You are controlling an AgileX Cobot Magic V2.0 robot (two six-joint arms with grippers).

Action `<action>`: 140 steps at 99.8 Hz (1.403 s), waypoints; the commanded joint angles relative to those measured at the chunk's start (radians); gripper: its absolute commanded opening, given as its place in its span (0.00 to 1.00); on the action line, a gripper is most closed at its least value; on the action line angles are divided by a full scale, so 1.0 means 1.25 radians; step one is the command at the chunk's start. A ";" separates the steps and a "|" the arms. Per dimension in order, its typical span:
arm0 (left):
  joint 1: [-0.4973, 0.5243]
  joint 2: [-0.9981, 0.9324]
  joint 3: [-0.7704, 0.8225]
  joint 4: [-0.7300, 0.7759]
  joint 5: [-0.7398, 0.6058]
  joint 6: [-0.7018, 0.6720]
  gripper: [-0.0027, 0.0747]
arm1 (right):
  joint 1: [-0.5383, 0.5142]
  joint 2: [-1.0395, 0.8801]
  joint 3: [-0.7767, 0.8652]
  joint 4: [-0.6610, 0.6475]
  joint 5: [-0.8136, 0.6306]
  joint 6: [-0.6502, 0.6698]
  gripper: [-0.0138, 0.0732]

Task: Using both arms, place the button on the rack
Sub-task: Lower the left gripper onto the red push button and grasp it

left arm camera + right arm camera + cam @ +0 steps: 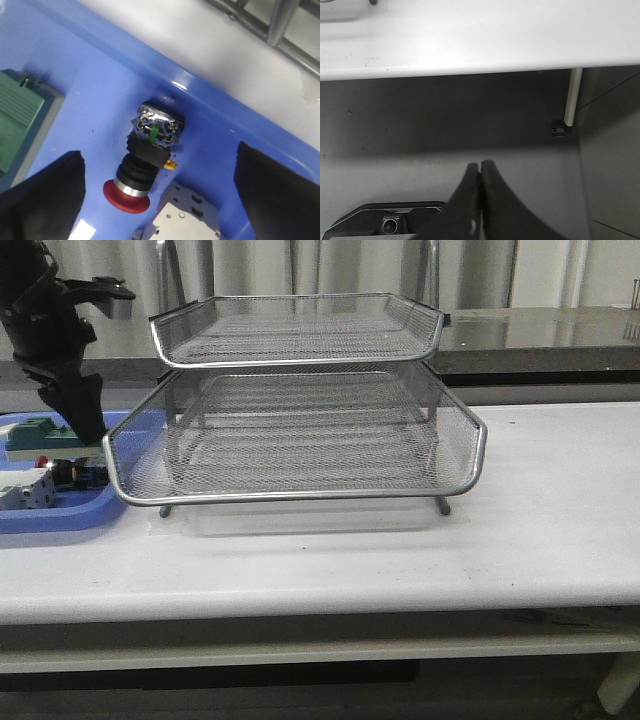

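Two black fingers of the left gripper [160,200] stand wide apart over the blue tray [210,115], and nothing is between them except air; the button [145,160] lies on the tray floor under the gap, not touched by either finger. The button lies on its side, the red round head toward 7 o'clock in the left wrist view and the metal rear end toward 1 o'clock. A green-topped block [22,112] rests in the same tray, well apart at about 10 o'clock from the button, and a grey-white block [185,215] is just beside the button at 5 o'clock.

From the front, the left arm [50,330] hangs over the tray at the left edge of the white table [540,530]. The rack [300,440] stands at 3 o'clock from the tray, its lower front tier overlapping the tray's right end.

The right gripper [480,172] has its two fingers pressed together, holding nothing, and it points at the floor beside the table's edge.
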 commanded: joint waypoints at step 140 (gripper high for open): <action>0.002 0.089 -0.027 0.036 -0.133 0.047 0.78 | -0.003 -0.003 -0.028 -0.014 -0.037 -0.002 0.08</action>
